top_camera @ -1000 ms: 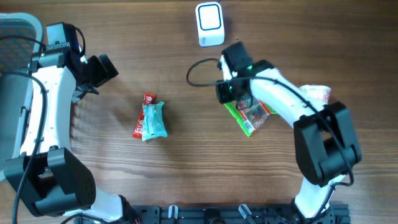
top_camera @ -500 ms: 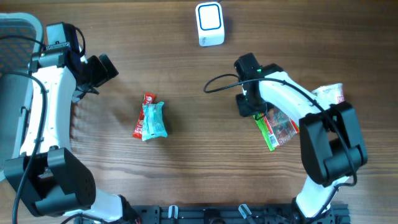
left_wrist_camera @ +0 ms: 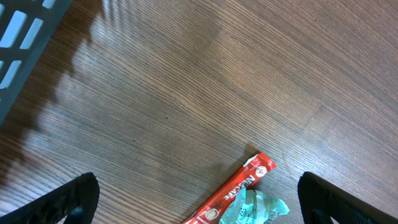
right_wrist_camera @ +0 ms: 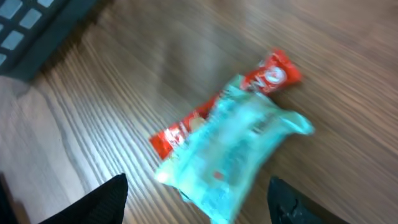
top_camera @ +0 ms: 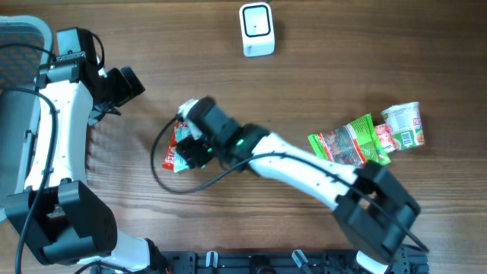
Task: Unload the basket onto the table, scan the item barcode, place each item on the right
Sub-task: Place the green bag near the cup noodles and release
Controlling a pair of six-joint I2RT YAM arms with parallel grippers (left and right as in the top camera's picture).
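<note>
Overhead first: my right arm stretches across to the left half of the surface point(top_camera: 319, 68). The right gripper point(top_camera: 187, 149) sits over the teal packet point(top_camera: 180, 137), which lies across a red stick point(top_camera: 168, 159). I reckon that packet is the item to scan, so that's the sensible spot. The scanner point(top_camera: 256, 29) stands at the far edge, well apart from it, with open wood between. The left gripper point(top_camera: 135, 84) hangs off near the basket point(top_camera: 14, 46), out of the way. Over on the right, a green packet point(top_camera: 346, 143) and a cup point(top_camera: 403, 125) lie just beside each other, clear of the route. The arm's cable point(top_camera: 179, 190) loops right next to the packet, which could drag on something.

Left wrist: jaws wide apart. Between them, the stick's end and a teal corner peek in at the bottom.

Right wrist: pretty blurry, but the jaws are apart with a finger point(right_wrist_camera: 109, 196) on either side, gripping nothing. The packet lies flat below. It touches the stick, so a pinch might grab both. Can't see a barcode anywhere.
</note>
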